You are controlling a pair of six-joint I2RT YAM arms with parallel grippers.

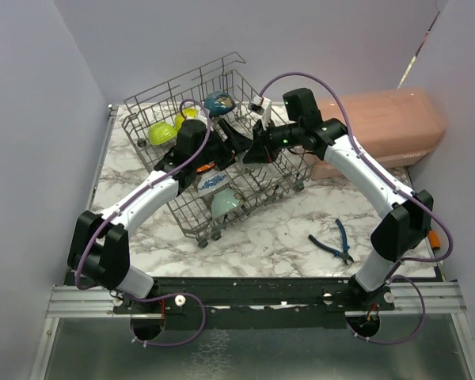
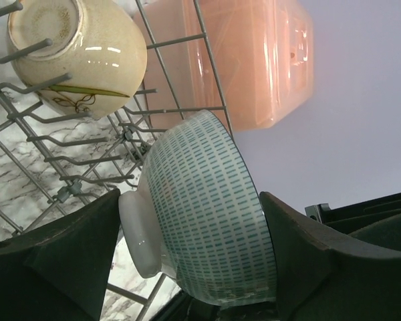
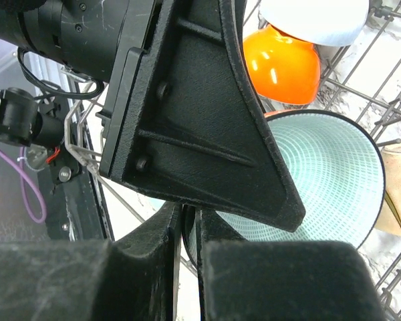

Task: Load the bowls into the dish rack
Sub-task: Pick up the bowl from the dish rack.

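One blue-patterned bowl [image 2: 207, 214], probably glazed ceramic: rigid, slick, chippable. Location: over the dish rack [image 1: 222, 71], tipped sideways. Left gripper [image 2: 190, 200] clamps it foot-to-mouth. Right gripper [image 3: 189, 254]: fingers near-closed by the rim; cannot tell whether pinching.

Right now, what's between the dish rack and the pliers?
Only bare marble tabletop separates the dish rack from the pliers, per the top external view.
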